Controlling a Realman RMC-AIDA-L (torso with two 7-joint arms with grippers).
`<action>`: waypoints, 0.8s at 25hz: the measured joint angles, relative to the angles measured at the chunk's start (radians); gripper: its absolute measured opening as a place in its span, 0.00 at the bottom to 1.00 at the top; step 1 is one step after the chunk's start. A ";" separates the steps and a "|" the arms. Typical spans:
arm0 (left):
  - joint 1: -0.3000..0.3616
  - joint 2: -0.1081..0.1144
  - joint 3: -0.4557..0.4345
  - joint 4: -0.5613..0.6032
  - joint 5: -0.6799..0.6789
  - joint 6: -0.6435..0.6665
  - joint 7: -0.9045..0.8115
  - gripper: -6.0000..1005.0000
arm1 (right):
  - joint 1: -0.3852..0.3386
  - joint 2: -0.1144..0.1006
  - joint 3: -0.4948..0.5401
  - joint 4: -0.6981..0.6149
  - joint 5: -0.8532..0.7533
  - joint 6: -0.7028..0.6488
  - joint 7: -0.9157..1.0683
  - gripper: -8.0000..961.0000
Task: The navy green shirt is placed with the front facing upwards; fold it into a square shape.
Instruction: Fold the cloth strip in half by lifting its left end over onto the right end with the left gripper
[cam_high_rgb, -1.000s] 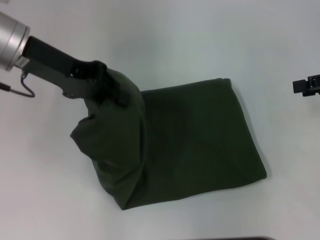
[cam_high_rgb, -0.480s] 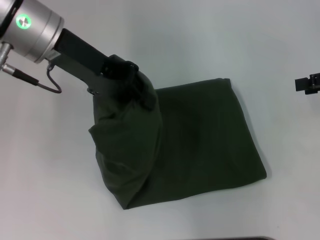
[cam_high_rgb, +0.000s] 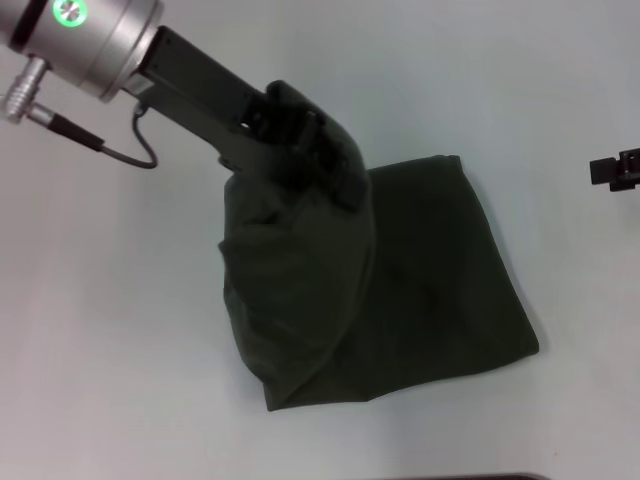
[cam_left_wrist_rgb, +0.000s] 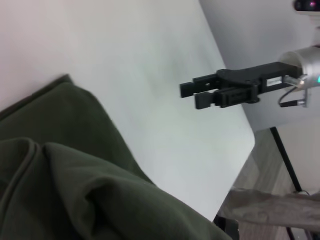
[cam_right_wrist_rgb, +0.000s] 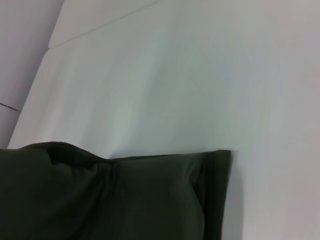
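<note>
The navy green shirt (cam_high_rgb: 430, 270) lies partly folded on the white table, plain dark olive side up; no lettering shows. My left gripper (cam_high_rgb: 335, 170) is shut on the shirt's left part and holds that fold lifted above the flat part, so cloth hangs down from it to the table. The shirt also shows in the left wrist view (cam_left_wrist_rgb: 60, 170) and the right wrist view (cam_right_wrist_rgb: 125, 195). My right gripper (cam_high_rgb: 615, 170) hovers at the far right edge, away from the shirt; it also shows in the left wrist view (cam_left_wrist_rgb: 190, 95), fingers part open.
The white table (cam_high_rgb: 120, 380) surrounds the shirt on all sides. The table's far edge and a floor with a stand leg show in the left wrist view (cam_left_wrist_rgb: 280, 150).
My left gripper has moved right and slightly up, carrying the lifted fold of the shirt over the flat part. The right gripper has not moved.
</note>
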 joint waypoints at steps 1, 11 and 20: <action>-0.005 -0.005 0.002 0.005 0.003 -0.008 0.000 0.20 | 0.000 0.001 0.000 0.001 0.000 0.000 0.000 0.67; -0.053 -0.037 0.090 0.124 0.123 -0.189 -0.015 0.22 | -0.002 0.004 0.000 0.006 0.000 0.004 0.000 0.67; -0.110 -0.049 0.177 0.215 0.090 -0.284 -0.019 0.23 | 0.000 0.003 0.000 0.007 0.000 0.004 0.003 0.67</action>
